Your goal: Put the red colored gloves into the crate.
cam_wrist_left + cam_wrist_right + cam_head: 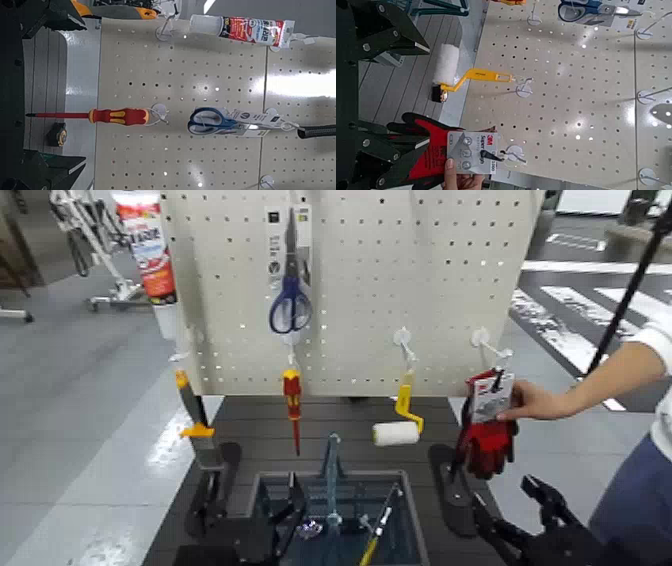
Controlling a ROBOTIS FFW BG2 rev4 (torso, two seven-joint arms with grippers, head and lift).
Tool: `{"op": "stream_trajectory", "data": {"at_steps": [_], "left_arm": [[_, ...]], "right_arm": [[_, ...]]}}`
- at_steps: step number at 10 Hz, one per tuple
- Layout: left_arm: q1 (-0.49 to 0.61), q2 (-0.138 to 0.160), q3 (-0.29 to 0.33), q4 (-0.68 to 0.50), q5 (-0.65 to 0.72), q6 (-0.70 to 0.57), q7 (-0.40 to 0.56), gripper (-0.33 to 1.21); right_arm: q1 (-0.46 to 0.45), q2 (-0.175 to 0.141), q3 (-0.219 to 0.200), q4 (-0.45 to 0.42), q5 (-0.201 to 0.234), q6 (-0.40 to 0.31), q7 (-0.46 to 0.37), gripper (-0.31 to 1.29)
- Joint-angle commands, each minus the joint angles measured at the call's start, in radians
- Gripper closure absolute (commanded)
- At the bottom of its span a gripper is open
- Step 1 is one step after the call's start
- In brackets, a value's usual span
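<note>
The person (640, 380) at the right is cut off by the head view's edge — only an arm and part of the torso show. The crate (262, 487) runs off the near edge, a yellow-handled tool and a small shiny item visible inside. Both grippers — left (262, 535), right (535, 520) — are partly cropped; their fingers' spacing is unclear.

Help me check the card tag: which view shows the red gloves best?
The right wrist view: the red gloves and their printed card fill the foreground, held by a person's hand at a pegboard hook. The head view shows them smaller, with the hand. The left wrist view misses them.
</note>
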Motion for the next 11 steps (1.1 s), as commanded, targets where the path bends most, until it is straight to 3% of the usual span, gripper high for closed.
{"op": "stream_trajectory", "data": {"at_steps": [1, 11], "left_arm": [[0.002, -0.003, 0.002, 0.000, 0.000, 0.000, 0.000, 0.11], [0.000, -0.003, 0.002, 0.005, 0.001, 0.002, 0.000, 0.11]], "right_arm": [[0.003, 0.004, 0.005, 0.009, -0.003, -0.019, -0.008, 0.47], [0.003, 0.008, 0.007, 0.010, 0.022, -0.042, -0.047, 0.47]]}}
